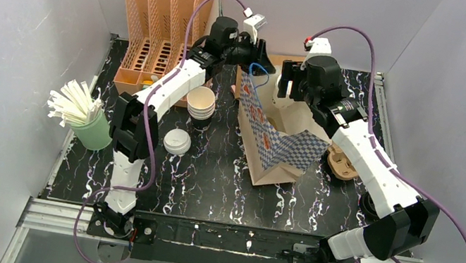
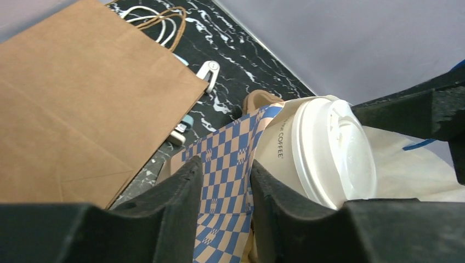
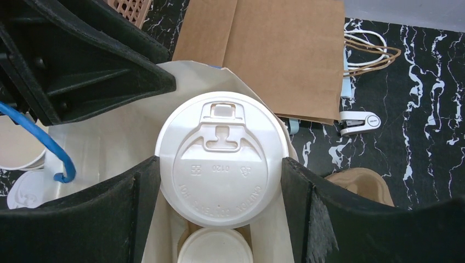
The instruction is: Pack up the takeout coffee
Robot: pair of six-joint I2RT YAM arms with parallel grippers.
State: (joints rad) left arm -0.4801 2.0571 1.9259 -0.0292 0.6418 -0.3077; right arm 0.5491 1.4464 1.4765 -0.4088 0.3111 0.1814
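Our right gripper (image 3: pixel 220 181) squeezes a lidded cup (image 3: pixel 219 148) above the open bag (image 1: pixel 277 150), at 12 o'clock. Our left gripper (image 2: pixel 225 186) is closing on the bag edge. If it slips, the cup could spill.

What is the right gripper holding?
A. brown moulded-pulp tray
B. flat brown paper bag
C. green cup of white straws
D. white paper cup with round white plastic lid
D: the right gripper clamps the white lidded paper cup on both sides.
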